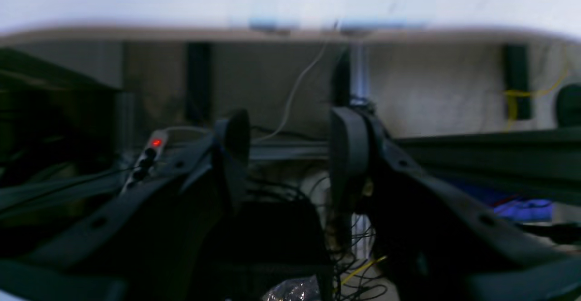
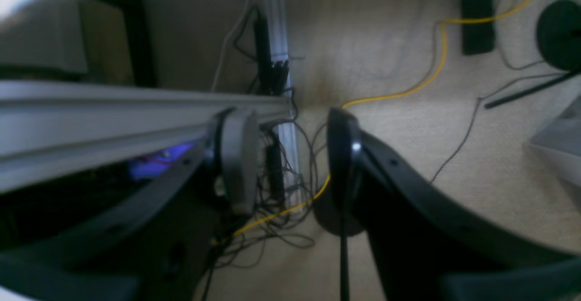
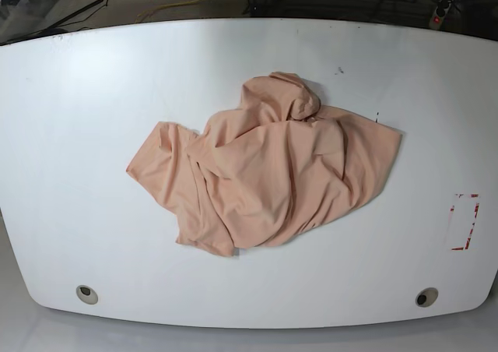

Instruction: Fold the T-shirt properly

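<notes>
One peach T-shirt [image 3: 264,165] lies crumpled in a loose heap near the middle of the white counter [image 3: 70,118], its fabric bunched into ridges with a knot of cloth humped at the far side and no sleeve or hem laid out flat. Only the tip of the left claw appears in the overhead view. Both wrist cameras look past the counter's edge toward cables and floor: the left claw [image 1: 288,149] hangs with its dark fingers spread and nothing between them, and the right claw [image 2: 290,155] is likewise parted and empty, a yellow cable [image 2: 408,90] trailing across the carpet beyond it. Folding has evidently not begun; the job stands at its opening step, with the shirt untouched and unsmoothed. The next move likely calls for bringing both arms over the counter, finding two edges or corners of the garment, and spreading it flat before any fold can be made cleanly.
</notes>
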Controlling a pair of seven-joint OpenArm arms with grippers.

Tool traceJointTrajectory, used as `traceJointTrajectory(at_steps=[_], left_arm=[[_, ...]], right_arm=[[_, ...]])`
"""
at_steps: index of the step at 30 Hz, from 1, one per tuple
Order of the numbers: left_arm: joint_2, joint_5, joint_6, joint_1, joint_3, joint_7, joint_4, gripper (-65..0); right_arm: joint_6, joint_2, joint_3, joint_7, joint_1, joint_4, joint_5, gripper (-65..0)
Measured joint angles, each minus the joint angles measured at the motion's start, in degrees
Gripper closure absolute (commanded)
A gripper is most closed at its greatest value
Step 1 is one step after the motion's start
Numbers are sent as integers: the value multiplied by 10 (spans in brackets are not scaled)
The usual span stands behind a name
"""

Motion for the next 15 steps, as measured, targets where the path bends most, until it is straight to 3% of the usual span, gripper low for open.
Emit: traceJointTrajectory(at_steps=[8, 15], left_arm=[[-9, -35, 4, -25, -55, 1, 18, -260], [-9, -28, 0, -73, -71, 0, 19, -264]], right_arm=[[2, 3, 41, -2, 45, 53, 54, -239], [57, 5, 52, 0, 142, 52, 59, -239]])
